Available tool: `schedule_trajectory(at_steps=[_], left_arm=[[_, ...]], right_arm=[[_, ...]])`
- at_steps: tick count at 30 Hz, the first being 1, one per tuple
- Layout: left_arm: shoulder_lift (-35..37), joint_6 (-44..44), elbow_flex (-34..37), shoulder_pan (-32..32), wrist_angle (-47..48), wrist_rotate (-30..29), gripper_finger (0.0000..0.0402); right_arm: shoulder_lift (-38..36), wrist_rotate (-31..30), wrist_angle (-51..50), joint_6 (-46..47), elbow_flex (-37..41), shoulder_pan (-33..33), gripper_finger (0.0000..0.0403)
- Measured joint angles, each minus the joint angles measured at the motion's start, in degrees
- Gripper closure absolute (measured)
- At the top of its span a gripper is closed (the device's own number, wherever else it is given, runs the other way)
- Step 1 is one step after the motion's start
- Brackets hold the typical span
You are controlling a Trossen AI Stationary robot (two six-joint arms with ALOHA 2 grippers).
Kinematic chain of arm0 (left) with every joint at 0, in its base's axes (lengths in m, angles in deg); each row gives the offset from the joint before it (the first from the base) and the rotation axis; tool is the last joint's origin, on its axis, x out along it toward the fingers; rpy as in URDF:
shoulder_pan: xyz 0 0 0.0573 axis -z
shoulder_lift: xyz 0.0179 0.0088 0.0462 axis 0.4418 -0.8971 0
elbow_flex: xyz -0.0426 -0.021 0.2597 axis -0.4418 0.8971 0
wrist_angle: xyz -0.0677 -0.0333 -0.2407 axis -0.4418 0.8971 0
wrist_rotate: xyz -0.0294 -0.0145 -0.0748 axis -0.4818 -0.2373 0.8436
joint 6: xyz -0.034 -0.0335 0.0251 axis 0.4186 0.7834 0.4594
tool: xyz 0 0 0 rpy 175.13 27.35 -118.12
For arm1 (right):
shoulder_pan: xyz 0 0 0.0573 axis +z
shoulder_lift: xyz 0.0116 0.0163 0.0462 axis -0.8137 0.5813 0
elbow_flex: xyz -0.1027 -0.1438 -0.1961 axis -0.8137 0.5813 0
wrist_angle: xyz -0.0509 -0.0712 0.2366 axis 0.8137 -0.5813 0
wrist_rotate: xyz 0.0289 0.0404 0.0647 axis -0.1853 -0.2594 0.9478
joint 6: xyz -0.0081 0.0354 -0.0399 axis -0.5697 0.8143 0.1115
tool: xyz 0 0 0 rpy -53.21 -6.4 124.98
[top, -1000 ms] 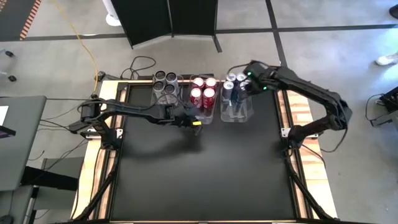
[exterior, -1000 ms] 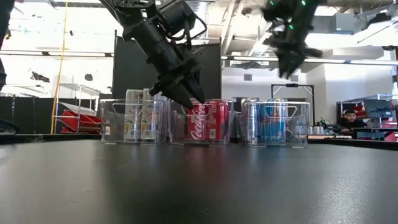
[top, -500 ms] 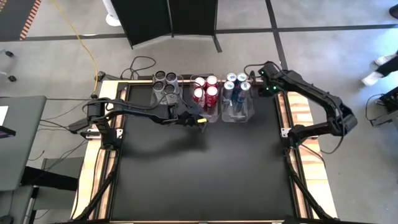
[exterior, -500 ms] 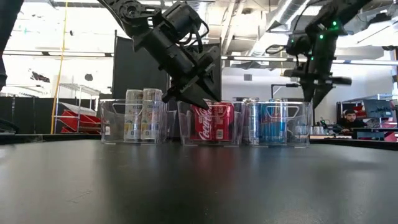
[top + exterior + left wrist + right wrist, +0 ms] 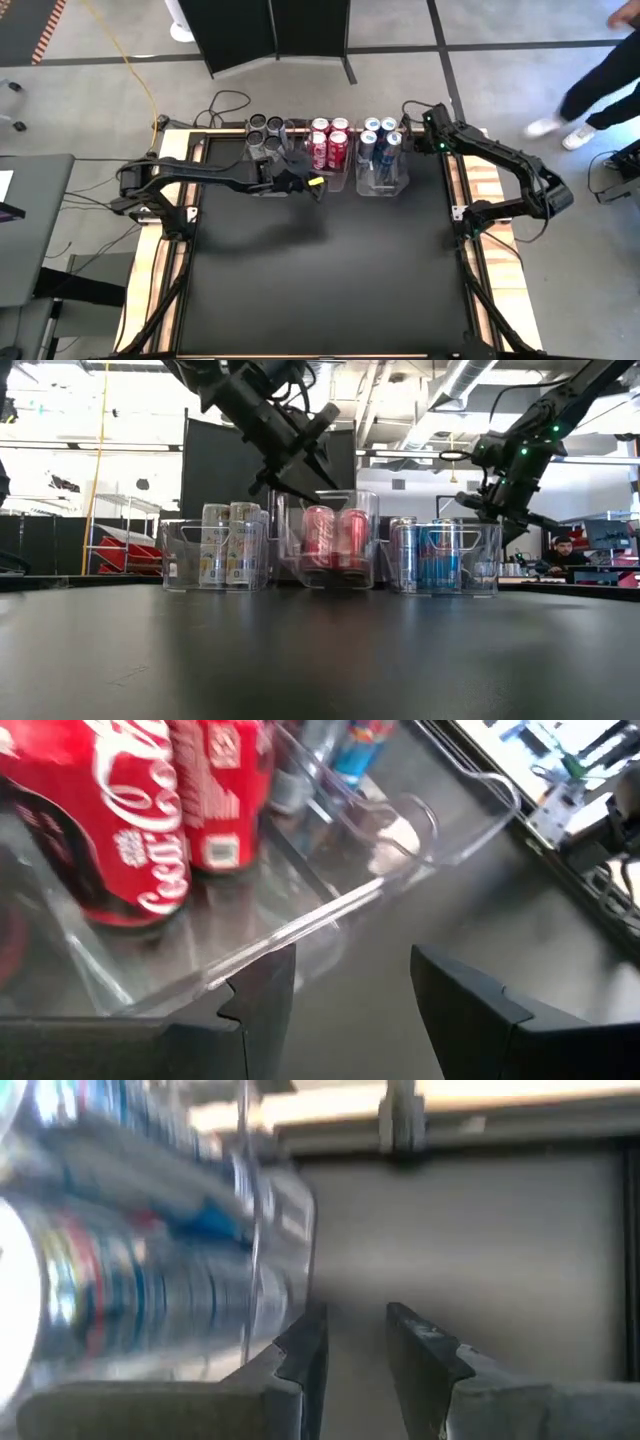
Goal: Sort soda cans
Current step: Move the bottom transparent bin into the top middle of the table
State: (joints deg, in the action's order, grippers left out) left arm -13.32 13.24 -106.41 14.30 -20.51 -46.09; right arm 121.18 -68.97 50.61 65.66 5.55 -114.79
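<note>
Low view | left pincer (image 5: 296, 486) unclenched, at middle bin (image 5: 372, 545) rim | right pincer (image 5: 500, 506) unclenched, near table (image 5: 320, 270) edge

Black table (image 5: 320, 270); three clear bins (image 5: 381, 176)

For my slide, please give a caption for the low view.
Left gripper tilts the middle bin of red cans.

Bright ceiling lights (image 5: 60, 405) wash out the room behind my table (image 5: 330, 270), whose black top carries a soft sheen and faint arm shadows. Beside my right gripper (image 5: 355, 1350), the blue-and-silver cans (image 5: 110, 1280) smear with blur.
</note>
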Motion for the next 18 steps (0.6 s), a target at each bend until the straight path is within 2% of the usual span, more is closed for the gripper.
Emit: schedule_trajectory(at_steps=[3,15,18], left_arm=[[1.6,-1.3,0.0,-0.7,1.4,-1.3,0.0205],[1.0,-1.0,0.0,-1.6,0.7,1.1,0.0205],[1.0,-1.2,0.0,-1.6,0.4,1.0,0.0205]], right_arm=[[0.6,0.7,3.0,-0.1,0.1,-1.2,0.0282],[2.9,1.2,5.3,-1.1,0.2,-2.1,0.0292],[3.8,3.2,6.9,-1.3,0.2,-2.3,0.0293]])
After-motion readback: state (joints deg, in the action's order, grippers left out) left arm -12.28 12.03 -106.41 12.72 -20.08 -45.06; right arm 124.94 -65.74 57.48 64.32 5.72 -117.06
